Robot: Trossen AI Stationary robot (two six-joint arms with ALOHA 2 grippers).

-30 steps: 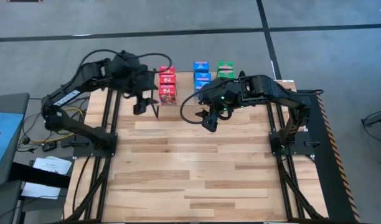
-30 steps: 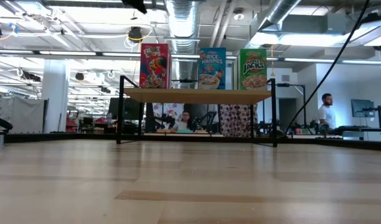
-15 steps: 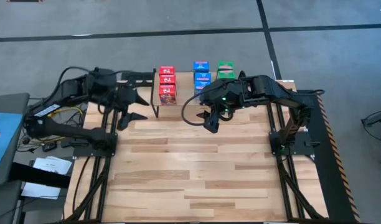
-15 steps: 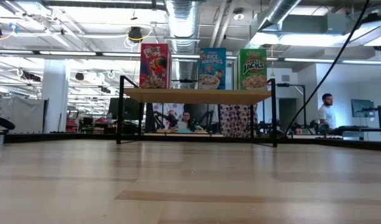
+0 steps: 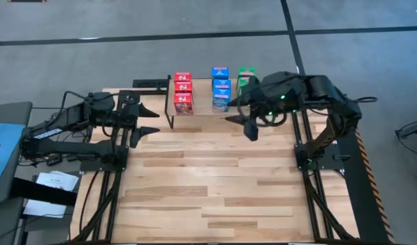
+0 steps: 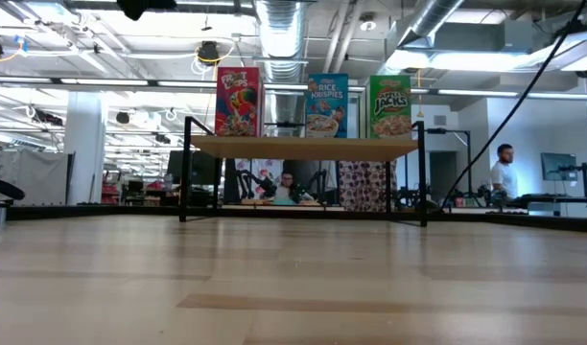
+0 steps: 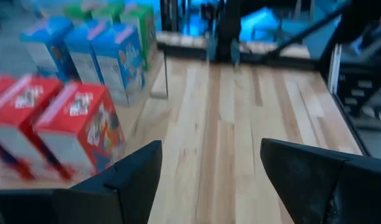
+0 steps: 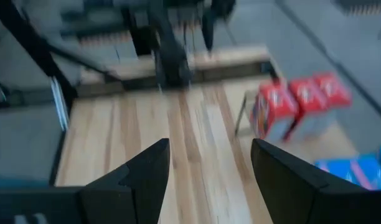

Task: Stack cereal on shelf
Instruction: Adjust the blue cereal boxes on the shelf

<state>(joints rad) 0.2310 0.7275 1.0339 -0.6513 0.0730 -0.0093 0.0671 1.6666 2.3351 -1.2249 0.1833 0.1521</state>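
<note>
The shelf stands at the table's far edge. Red cereal boxes, blue cereal boxes and green cereal boxes stand upright on their bottoms on its top, in three rows. My right arm covers part of the green row. My left gripper hovers open to the left of the shelf, pointing toward the red boxes. My right gripper hovers open above the table in front of the shelf's right end. Neither has anything between its fingers.
Bare slatted tabletop spreads from the shelf to the near edge. The black arm frames stand along both sides. A blue-topped stand and papers lie off the table's left. People are in the room behind.
My left gripper has drawn back from the shelf's left end toward the table's left edge, sinking and tipping up nearer to level. My right gripper has risen and gone toward the table's right edge. The boxes have stayed put.
</note>
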